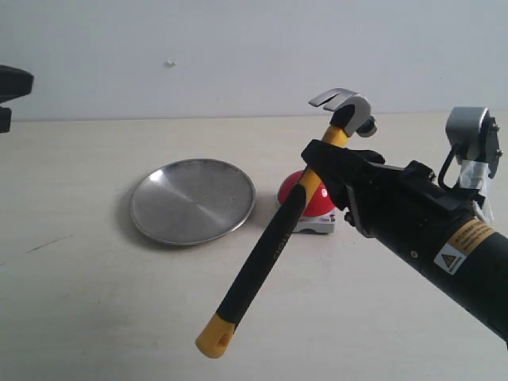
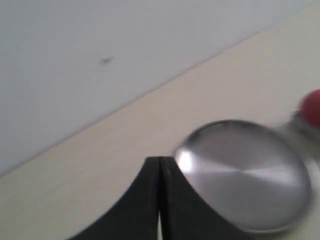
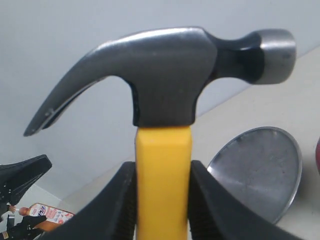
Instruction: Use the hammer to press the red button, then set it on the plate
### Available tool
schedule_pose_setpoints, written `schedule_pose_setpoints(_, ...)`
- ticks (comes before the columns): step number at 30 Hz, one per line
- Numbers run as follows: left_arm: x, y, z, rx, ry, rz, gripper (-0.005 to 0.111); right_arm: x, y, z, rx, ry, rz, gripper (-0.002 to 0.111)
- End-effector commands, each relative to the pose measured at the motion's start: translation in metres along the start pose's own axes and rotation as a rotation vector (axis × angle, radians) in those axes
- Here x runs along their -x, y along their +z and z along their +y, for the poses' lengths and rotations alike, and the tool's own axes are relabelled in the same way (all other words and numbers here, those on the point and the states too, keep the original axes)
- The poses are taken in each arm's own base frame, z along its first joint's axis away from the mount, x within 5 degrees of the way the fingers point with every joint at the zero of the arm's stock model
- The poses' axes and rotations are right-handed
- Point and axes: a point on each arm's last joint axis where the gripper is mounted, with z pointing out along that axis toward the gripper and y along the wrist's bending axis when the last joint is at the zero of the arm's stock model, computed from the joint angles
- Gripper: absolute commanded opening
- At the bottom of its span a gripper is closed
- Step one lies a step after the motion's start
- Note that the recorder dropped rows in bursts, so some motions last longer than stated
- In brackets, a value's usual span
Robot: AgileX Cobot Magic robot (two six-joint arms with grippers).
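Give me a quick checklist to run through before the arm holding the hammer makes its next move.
1. Right pincer clamped on the hammer just below its head: ok.
2. Hammer lifted off the table: ok.
3. Striking face pointing down at the red button: not ok, it faces sideways.
4. Plate bare, ready to receive the hammer: ok.
5. Left pincer shut, away from the button: ok.
6. Button already pressed: cannot tell.
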Motion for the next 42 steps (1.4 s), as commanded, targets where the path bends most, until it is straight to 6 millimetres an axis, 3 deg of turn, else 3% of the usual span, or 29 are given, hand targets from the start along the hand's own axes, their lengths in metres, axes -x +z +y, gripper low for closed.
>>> schedule_pose_setpoints(1, -0.005, -0.008, 0.037, 0.497, 0.174, 0.166, 0.0, 0.008, 0.002, 0.009, 0.073, -0.032, -0.067, 0.0)
schedule_pose_setpoints(4, -0.007, -0.014, 0.047, 0.732, 0.226, 0.296, 0.0, 0.008, 0.002, 0.009, 0.071, -0.038, -0.069, 0.0)
schedule_pose_setpoints(6, -0.007, -0.01, 0.044, 0.74, 0.228, 0.391, 0.0, 0.008, 0.002, 0.009, 0.071, -0.04, -0.069, 0.0)
schedule_pose_setpoints(9, -0.011, 0.002, 0.039, 0.634, 0.202, 0.613, 0.0, 0.008, 0.002, 0.009, 0.071, -0.04, -0.069, 0.0)
schedule_pose_setpoints(14, -0.01, 0.023, 0.016, 0.221, -0.08, 0.885, 0.0, 0.008, 0.002, 0.009, 0.071, -0.031, -0.069, 0.0)
schedule_pose_setpoints(18, 0.003, 0.033, -0.016, -0.17, -0.186, 0.787, 0.0, 0.008, 0.002, 0.009, 0.071, -0.031, -0.069, 0.0)
schedule_pose_setpoints(20, 0.02, 0.039, -0.037, -0.399, -0.298, 0.597, 0.0, 0.008, 0.002, 0.009, 0.07, -0.029, -0.067, 0.0)
schedule_pose_setpoints(22, 0.033, 0.042, -0.049, -0.51, -0.335, 0.468, 0.0, 0.008, 0.002, 0.008, 0.067, -0.015, -0.067, 0.0)
schedule_pose_setpoints(25, 0.044, 0.048, -0.068, -0.569, -0.327, 0.375, 0.0, 0.008, 0.002, 0.008, 0.065, 0.007, -0.067, 0.0)
schedule_pose_setpoints(30, 0.058, 0.052, -0.11, -0.639, -0.123, 0.305, 0.0, 0.005, 0.006, -0.002, 0.024, 0.196, -0.078, 0.0)
schedule_pose_setpoints(35, 0.064, 0.05, -0.137, -0.712, 0.025, 0.264, 0.0, 0.001, 0.017, -0.01, -0.009, 0.239, -0.089, 0.0)
schedule_pose_setpoints(37, 0.062, 0.048, -0.143, -0.731, 0.077, 0.286, 0.005, -0.001, 0.018, -0.013, -0.02, 0.239, -0.086, 0.0)
schedule_pose_setpoints(41, 0.057, 0.046, -0.145, -0.77, 0.103, 0.332, 0.043, -0.001, 0.019, -0.013, -0.017, 0.238, -0.088, 0.0)
schedule_pose_setpoints(42, 0.056, 0.047, -0.147, -0.773, 0.09, 0.34, 0.046, -0.001, 0.019, -0.012, -0.01, 0.238, -0.093, 0.0)
